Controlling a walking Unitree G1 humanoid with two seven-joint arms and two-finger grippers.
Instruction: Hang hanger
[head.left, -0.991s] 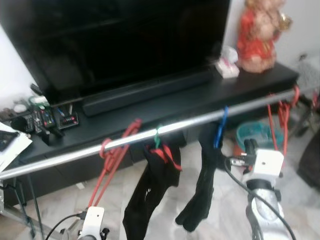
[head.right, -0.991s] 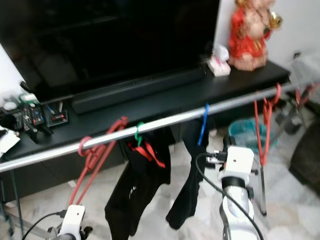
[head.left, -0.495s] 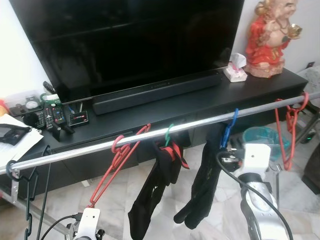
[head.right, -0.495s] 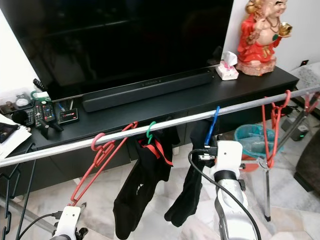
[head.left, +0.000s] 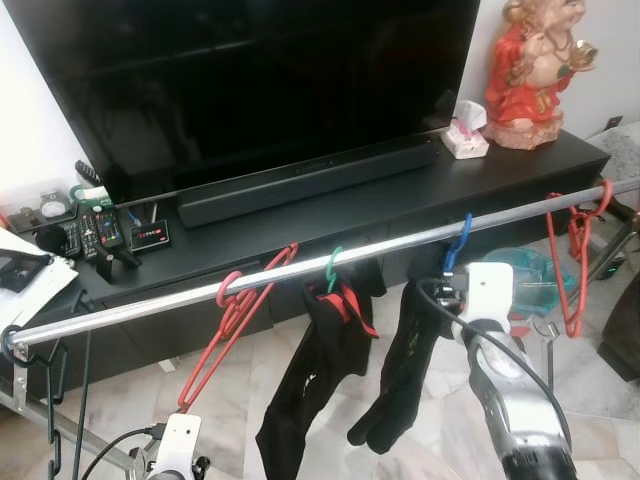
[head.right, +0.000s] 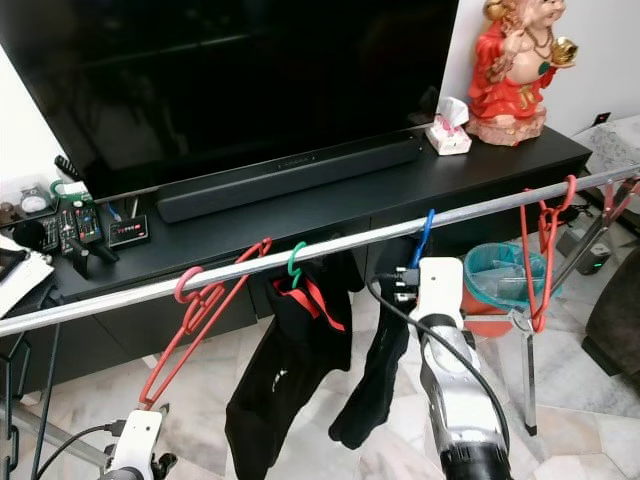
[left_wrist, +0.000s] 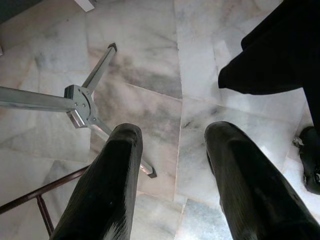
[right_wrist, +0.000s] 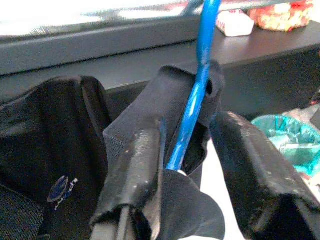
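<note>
A silver clothes rail (head.left: 300, 268) runs across in front of the TV console. A blue hanger (head.left: 455, 243) hooks over it and carries a black garment (head.left: 400, 370). My right arm reaches up to it, and its white wrist housing (head.left: 485, 290) sits just below the hook. In the right wrist view my right gripper (right_wrist: 187, 127) is open, one finger on each side of the blue hanger's neck (right_wrist: 192, 100); one finger touches the black cloth. My left gripper (left_wrist: 175, 131) hangs low over the marble floor, open and holding nothing.
On the same rail hang a red hanger (head.left: 235, 310), a green hanger with a black and red garment (head.left: 333, 270), and red hangers (head.left: 575, 250) at the right end. Behind it stand the TV (head.left: 260, 80), soundbar (head.left: 310, 180) and a red statue (head.left: 530, 70). A teal basket (head.left: 530, 270) sits on the floor.
The head view has shifted and sharpened. My right arm has moved down and forward toward the blue hanger's hook. The left arm stays low.
</note>
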